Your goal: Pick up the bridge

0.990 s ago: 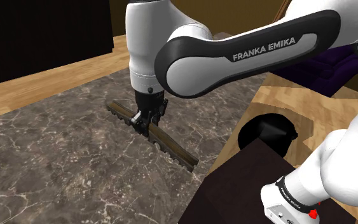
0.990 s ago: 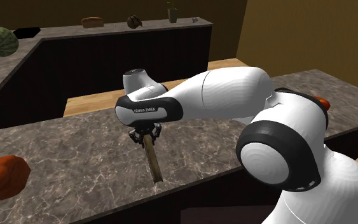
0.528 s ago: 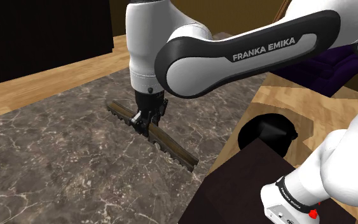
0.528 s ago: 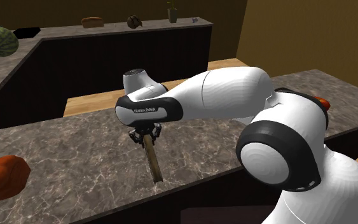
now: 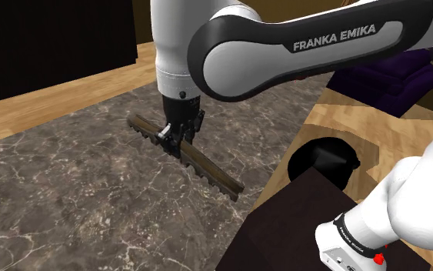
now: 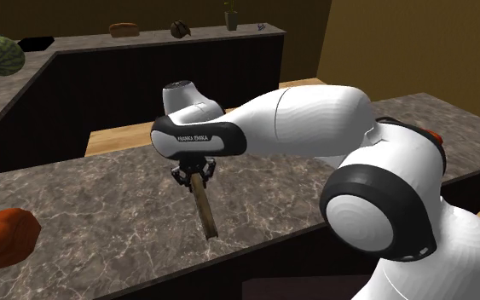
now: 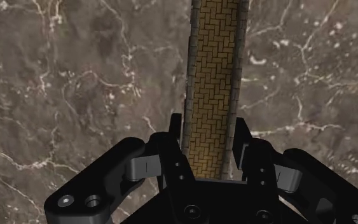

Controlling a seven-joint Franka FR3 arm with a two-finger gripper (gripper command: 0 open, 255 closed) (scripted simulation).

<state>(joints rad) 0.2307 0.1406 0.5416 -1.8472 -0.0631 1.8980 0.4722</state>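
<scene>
black two-finger gripper [image 7: 209, 130] is clamped across the narrow width of the long brown bridge with the herringbone brick top [image 7: 213, 63], with its fingers [image 7: 175, 143] tight on both toothed sides. I'd guess that's the only span it fits around. The bridge is over the dark veined marble counter [image 5: 61, 192], running 10 to 4 o'clock in the shoulder view. It's grabbed nearer the 10 end, so the long part may droop. Can't tell if it's off the surface. The gripper points straight down, white-and-black forearm [image 5: 284, 58] roughly level above it

Two oblique exteriors, wrist above bridge [image 7: 214, 83]
</scene>
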